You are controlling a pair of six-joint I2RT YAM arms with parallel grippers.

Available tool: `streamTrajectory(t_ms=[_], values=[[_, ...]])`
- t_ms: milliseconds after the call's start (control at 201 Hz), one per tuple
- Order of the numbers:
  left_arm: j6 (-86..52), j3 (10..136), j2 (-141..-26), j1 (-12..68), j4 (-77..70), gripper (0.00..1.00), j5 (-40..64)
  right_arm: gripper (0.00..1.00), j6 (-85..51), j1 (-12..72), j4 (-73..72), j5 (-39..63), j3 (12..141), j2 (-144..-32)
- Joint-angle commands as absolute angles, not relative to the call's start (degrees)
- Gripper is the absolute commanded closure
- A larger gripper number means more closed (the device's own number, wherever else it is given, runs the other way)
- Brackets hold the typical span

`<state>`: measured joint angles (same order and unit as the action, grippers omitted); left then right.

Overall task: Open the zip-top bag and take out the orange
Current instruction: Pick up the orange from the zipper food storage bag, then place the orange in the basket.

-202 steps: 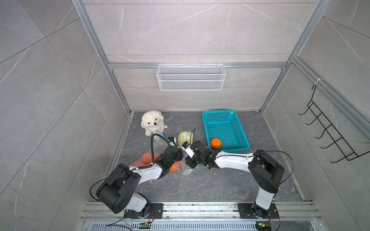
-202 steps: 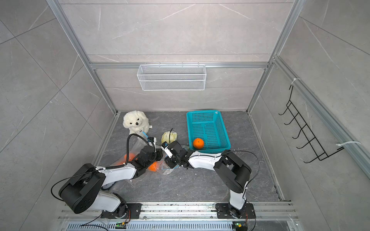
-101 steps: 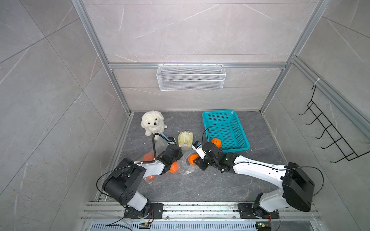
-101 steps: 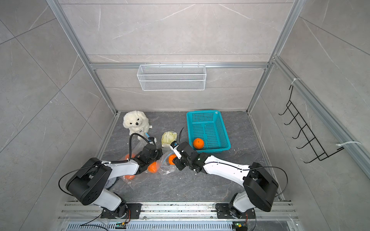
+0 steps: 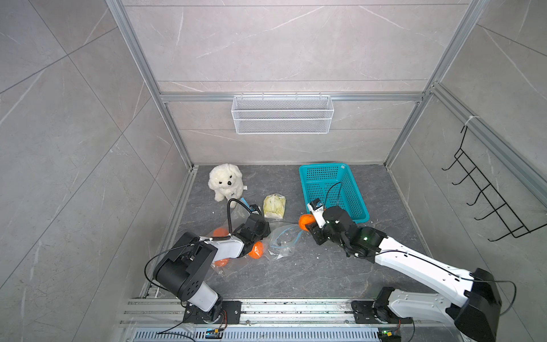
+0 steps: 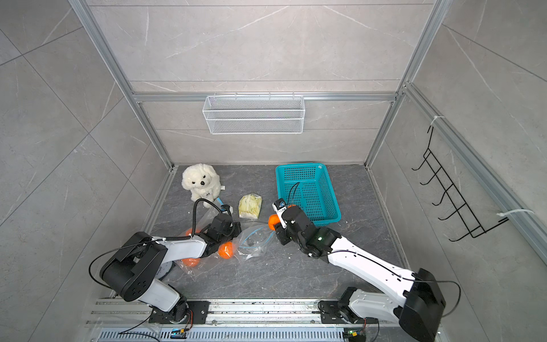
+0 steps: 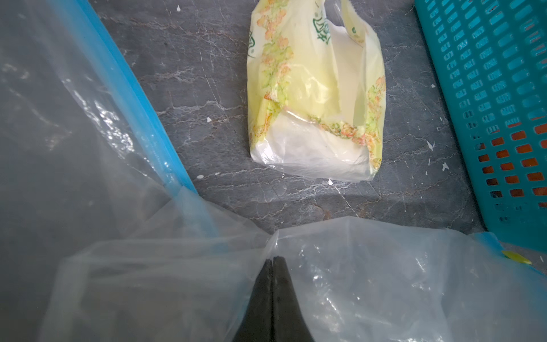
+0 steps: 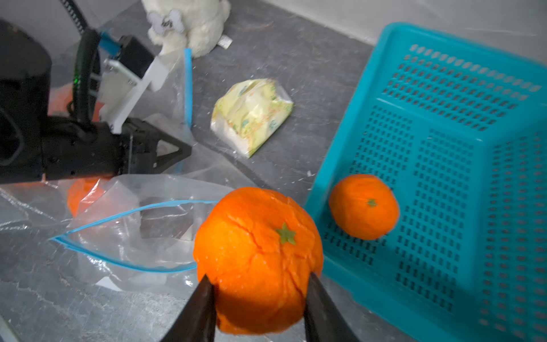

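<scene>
The zip-top bag [image 5: 282, 239] lies at frame centre in both top views, mouth gaping. The left gripper [image 7: 272, 262] is pressed together on its film. The right gripper [image 8: 259, 281] pinches the orange [image 8: 257, 251] at the basket's [image 8: 444, 165] near corner. The basket holds a second orange [image 8: 364, 205]. Open bench [image 5: 296, 275] lies below the bag. A second ago the right gripper was at the bag mouth.

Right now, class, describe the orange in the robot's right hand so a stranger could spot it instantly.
Find the teal basket at the floor's back right. Outside its near left corner, the right hand grips an orange. Unlike the loose orange inside the basket, it is clamped.
</scene>
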<state>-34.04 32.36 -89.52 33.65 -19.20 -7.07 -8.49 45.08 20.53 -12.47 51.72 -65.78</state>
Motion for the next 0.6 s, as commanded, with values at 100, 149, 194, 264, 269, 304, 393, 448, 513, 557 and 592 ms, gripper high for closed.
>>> streamTrajectory(t_ms=[100,149,194,264,269,304,393,448,513,557,592], values=[[-34.45,33.09,-89.63,33.67,-15.96,1.00,-4.76,0.65,-11.32,33.02,30.58,-18.77,57.42,-71.70],[-34.16,33.22,-88.94,33.66,-15.82,1.00,-4.66,0.65,-11.34,31.23,30.42,-18.70,58.87,-75.16],[-33.98,33.40,-88.14,33.71,-15.50,1.00,-4.63,0.65,-11.53,29.95,30.48,-18.87,60.21,-77.71],[-33.78,33.66,-87.02,33.66,-14.89,1.00,-4.53,0.65,-12.56,28.58,32.23,-22.34,62.91,-81.82],[-33.77,33.66,-86.93,33.71,-14.83,1.00,-4.50,0.65,-12.52,28.53,32.33,-22.42,63.14,-82.04],[-33.72,33.69,-86.39,33.67,-14.53,1.00,-4.46,0.65,-12.60,27.71,33.44,-22.50,64.41,-84.21],[-33.53,33.90,-85.32,33.69,-13.95,1.00,-4.40,0.65,-12.93,26.47,34.51,-21.53,66.16,-88.93],[-33.26,34.01,-84.75,33.67,-13.62,0.98,-4.40,0.65,-12.94,26.01,34.34,-20.82,66.61,-91.29],[-33.08,34.21,-83.94,33.66,-13.27,0.96,-4.50,0.64,-13.10,25.30,34.89,-19.81,67.23,-93.87],[-32.81,34.53,-83.39,33.71,-12.79,0.94,-4.40,0.64,-13.39,24.85,34.85,-19.02,67.28,-94.92],[-32.56,34.94,-82.87,33.72,-12.00,0.93,-4.26,0.64,-13.74,24.50,34.87,-18.44,67.28,-95.75]])
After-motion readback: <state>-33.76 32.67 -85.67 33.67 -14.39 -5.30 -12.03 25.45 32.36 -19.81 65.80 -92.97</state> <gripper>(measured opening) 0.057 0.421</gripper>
